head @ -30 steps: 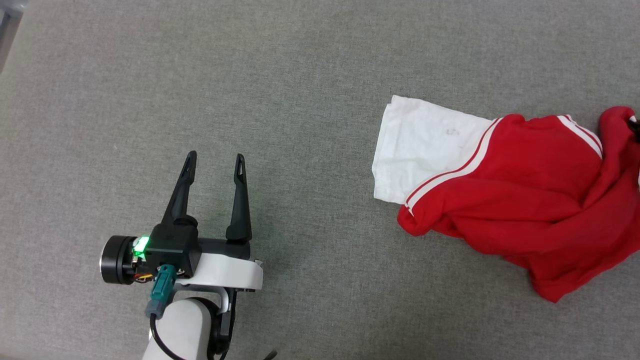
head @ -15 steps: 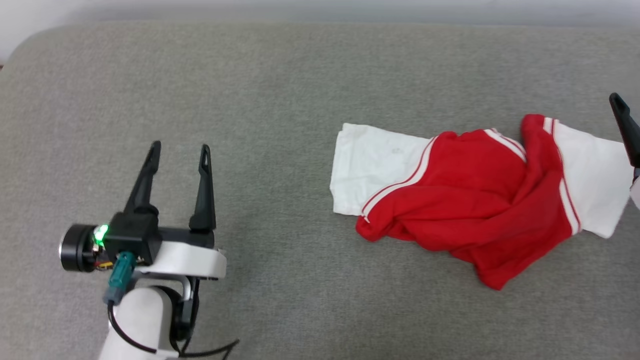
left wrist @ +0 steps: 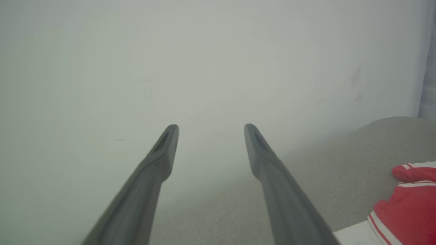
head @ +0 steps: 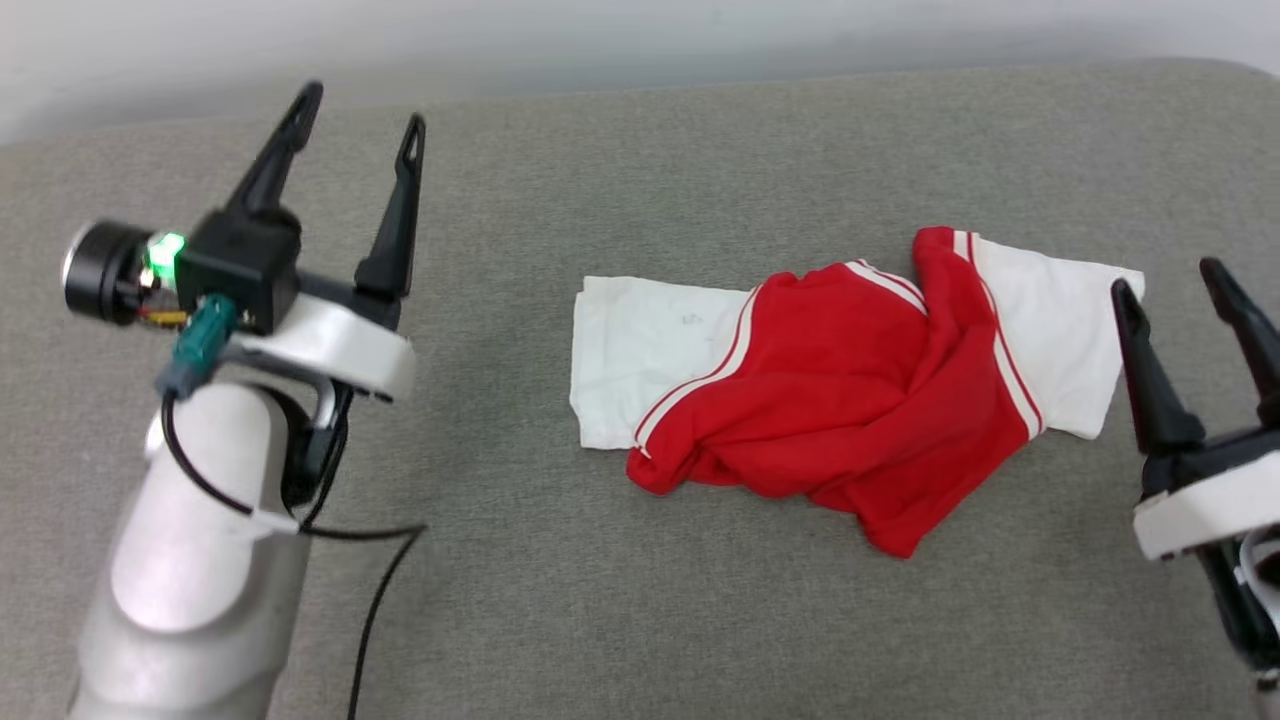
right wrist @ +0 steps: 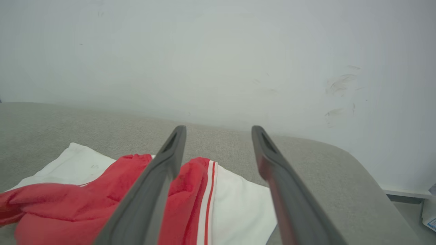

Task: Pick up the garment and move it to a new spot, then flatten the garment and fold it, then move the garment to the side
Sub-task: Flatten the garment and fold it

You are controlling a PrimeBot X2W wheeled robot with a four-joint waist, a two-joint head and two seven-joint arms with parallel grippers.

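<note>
On the grey woven-fabric surface (head: 640,620) lies a crumpled red jersey-style T-shirt with white short sleeves (head: 830,420), one white sleeve close beside the nearer finger of the right gripper (head: 1170,280). Those fingers stand apart with nothing between them. The left gripper (head: 362,108) likewise has its fingers spread (empty), well apart from the shirt's other sleeve, tips toward the pale wall (head: 600,40).

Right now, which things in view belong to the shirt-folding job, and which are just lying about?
Job: garment, crumpled on the grey cushion; left tool, open and empty; right tool, open and empty.
Just there: black cable on the left arm; white wall behind.
</note>
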